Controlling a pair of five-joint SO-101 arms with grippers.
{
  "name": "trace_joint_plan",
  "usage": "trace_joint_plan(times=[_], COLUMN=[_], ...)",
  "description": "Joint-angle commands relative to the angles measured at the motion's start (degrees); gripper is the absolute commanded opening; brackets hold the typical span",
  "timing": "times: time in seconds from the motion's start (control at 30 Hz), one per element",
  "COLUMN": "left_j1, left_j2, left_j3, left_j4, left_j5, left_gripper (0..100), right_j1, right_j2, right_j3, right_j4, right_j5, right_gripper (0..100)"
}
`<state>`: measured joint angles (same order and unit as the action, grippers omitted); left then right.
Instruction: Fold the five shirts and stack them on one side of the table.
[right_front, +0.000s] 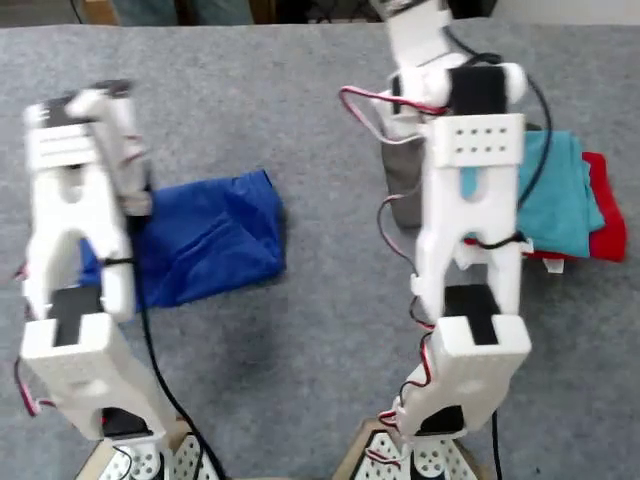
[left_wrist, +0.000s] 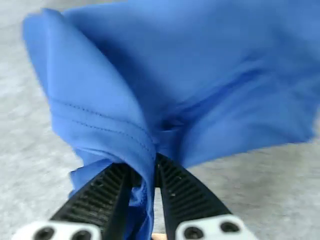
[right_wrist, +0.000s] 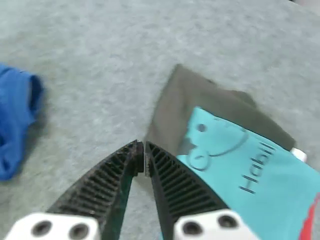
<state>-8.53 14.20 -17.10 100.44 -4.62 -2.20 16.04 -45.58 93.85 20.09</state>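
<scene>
Blue first, over on the left: a blue shirt (right_front: 210, 240), bunched and roughly doubled on the grey felt table (right_front: 300, 90). Pinched at a stitched hem fold by the left gripper (left_wrist: 155, 162), ribbed jaws clamped tight with a wad of cloth between them. Looks like mid-fold, not yet tidy.

Best to carry that hem low and flat across the body of the shirt, lay it edge on edge, and let go only once the cloth sits flat. Lifting high would likely drag the whole loose shirt along. Worth pressing down the puffed far side too.

Moving right: plenty of bare felt between the blue shirt and the pile, so room to sweep across without brushing anything.

On to the right side: right gripper (right_wrist: 140, 149) closed on nothing, tips together, poised over bare felt just beside a corner of the grey shirt (right_wrist: 200, 105). Stacked on that, a printed teal shirt (right_wrist: 250, 175), with a red shirt (right_front: 607, 225) peeking out past it at the far right.

Three folded by this count, blue probably the fourth. Mind that grey corner when bringing blue over: easy to snag and skew the pile.
</scene>
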Motion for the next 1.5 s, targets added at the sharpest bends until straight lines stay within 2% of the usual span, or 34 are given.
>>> trace_joint_plan(times=[0.0,0.17,0.3,0.53,0.73,0.9,1.0,1.07,1.13,1.23,1.33,1.47], left_j1=[9.71,17.36,20.0,18.95,19.56,19.91,19.65,19.65,19.47,16.75,10.77,-0.31], left_j2=[-3.16,-1.76,2.9,12.75,16.53,18.99,19.16,18.64,18.55,16.44,11.43,2.99], left_j3=[-3.21,-5.49,-6.55,-13.32,-23.16,-24.57,-24.57,-24.57,-24.66,-26.15,-27.65,-28.44], left_j4=[0.26,-0.88,-2.9,-5.01,-2.2,-2.2,-2.2,-2.2,-2.02,0.62,0.44,0.44], left_j5=[0.53,1.85,4.92,11.96,12.75,13.01,17.32,20.48,23.65,29.36,28.75,22.86], left_gripper=[3,3,3,3,3,3,3,9,19,34,34,29], right_j1=[1.76,2.81,3.34,2.99,2.99,2.9,2.9,2.9,2.46,1.49,-0.79,-6.86], right_j2=[-2.59,-2.59,-2.59,-2.42,-2.42,-2.42,-2.42,-2.42,-2.42,-2.51,-2.51,-2.51], right_j3=[0.31,-0.04,0.31,0.48,0.48,0.48,0.57,1.27,2.59,4.18,4.79,8.48], right_j4=[-2.02,-2.11,-3.08,-3.08,-3.08,-3.16,-3.16,-3.34,-4.48,-5.45,-5.27,-5.19], right_j5=[-0.26,0.0,0.0,0.0,-0.26,-0.35,-0.35,-0.26,-0.09,-0.35,-0.44,-0.62], right_gripper=[1.5,1.5,1.5,1.5,1.5,1.5,1.5,1.6,1.6,1.8,1.8,1.7])
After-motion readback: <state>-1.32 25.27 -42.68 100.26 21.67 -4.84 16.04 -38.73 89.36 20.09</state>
